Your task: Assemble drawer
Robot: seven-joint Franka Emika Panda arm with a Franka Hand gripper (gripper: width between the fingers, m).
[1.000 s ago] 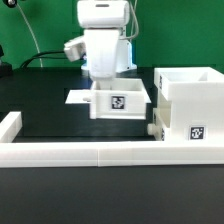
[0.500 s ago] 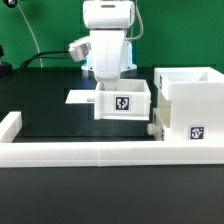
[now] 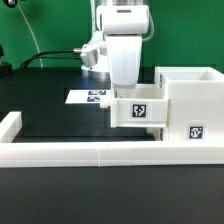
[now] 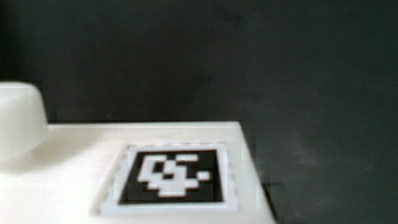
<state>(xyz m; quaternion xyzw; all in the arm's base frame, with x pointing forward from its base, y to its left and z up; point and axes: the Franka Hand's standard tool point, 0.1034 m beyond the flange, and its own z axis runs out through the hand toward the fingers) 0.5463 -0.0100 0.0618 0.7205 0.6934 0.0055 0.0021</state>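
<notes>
A small white drawer tray with a square tag on its front hangs from my gripper, just off the black mat. It sits against the near left side of the large boxy housing, which stands at the exterior view's right with its own tag low on the front. My fingertips are hidden behind the tray's wall. The wrist view shows a tagged white face of the tray up close over the dark mat; no fingers show there. The second tray partly shows in the housing's lower slot.
The long low white border wall runs along the front, with a short arm at the exterior view's left. The marker board lies flat behind the tray. A white rounded piece shows in the wrist view.
My arm has carried the tray toward the exterior view's right and forward, up against the housing. The marker board, covered before, now shows.
</notes>
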